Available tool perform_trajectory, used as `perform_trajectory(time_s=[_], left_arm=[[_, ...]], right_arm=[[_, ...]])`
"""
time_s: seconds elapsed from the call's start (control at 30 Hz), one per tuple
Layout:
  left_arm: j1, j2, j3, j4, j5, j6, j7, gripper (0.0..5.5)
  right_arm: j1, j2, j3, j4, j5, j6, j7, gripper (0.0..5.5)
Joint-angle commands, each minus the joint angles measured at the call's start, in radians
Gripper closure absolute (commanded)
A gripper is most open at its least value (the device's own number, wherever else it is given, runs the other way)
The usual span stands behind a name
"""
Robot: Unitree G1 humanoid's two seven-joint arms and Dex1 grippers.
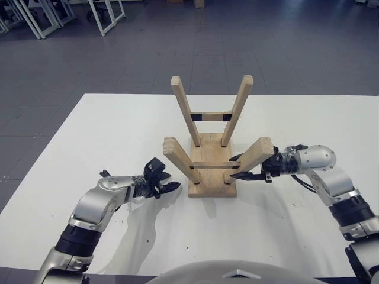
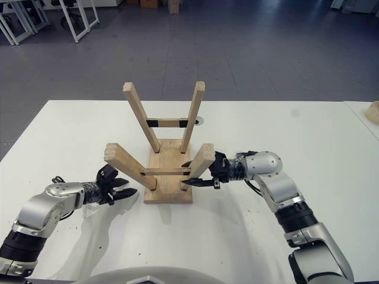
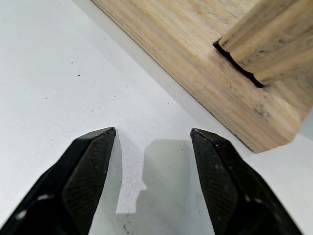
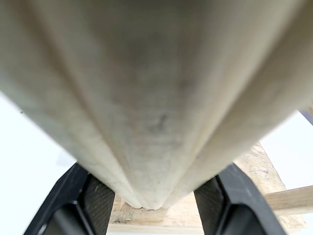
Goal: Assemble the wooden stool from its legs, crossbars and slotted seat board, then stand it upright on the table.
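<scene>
Head views: an upside-down wooden stool (image 1: 211, 148) sits mid-desk (image 1: 106, 124), seat down and four legs pointing up. My left gripper (image 1: 172, 180) is at the stool's 8 o'clock, just beside it. My right gripper (image 1: 234, 167) comes in from 4 o'clock around the near leg (image 1: 256, 152).

Left wrist view: the gripper is part open and holds nothing, low over the desk near a corner of the seat board (image 3: 195, 63).

Right wrist view: the gripper is clamped on that leg, low down.

I judge the stool stiff and fairly light. Its joints may pull loose, so I'd hold it by the seat board edge and low on a leg.
</scene>
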Motion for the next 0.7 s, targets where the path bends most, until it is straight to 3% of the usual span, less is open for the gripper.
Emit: perform_trajectory(time_s=[0.03,0.17,0.3,0.43,0.5,0.6,0.7], left_arm=[[0.02,-0.012,-0.002,0.0,0.023,0.006,0.024,2.65],[0.036,-0.025,0.006,-0.01,0.022,0.004,0.044,2.65],[0.055,-0.015,0.009,-0.017,0.033,0.001,0.059,2.65],[0.08,-0.018,0.014,-0.043,0.038,0.006,0.074,2.65],[0.093,-0.018,0.024,-0.066,0.034,0.018,0.081,2.65],[0.11,-0.017,0.037,-0.083,0.028,0.026,0.09,2.65],[0.118,-0.02,0.04,-0.086,0.029,0.029,0.095,2.65]], right_arm=[[-0.013,-0.022,0.031,0.092,-0.174,-0.016,-0.021,2.77],[-0.046,-0.022,0.017,0.149,-0.224,-0.072,0.013,1.99],[-0.018,-0.147,0.002,0.163,-0.323,-0.056,0.028,1.3],[0.065,-0.194,-0.14,0.031,-0.413,0.233,-0.235,1.1],[0.075,-0.086,-0.324,-0.22,-0.25,0.577,-0.384,1.1],[-0.102,0.208,-0.616,-0.571,0.067,1.086,-0.684,1.1],[-0.229,0.365,-0.709,-0.745,0.15,1.313,-0.82,1.64]])
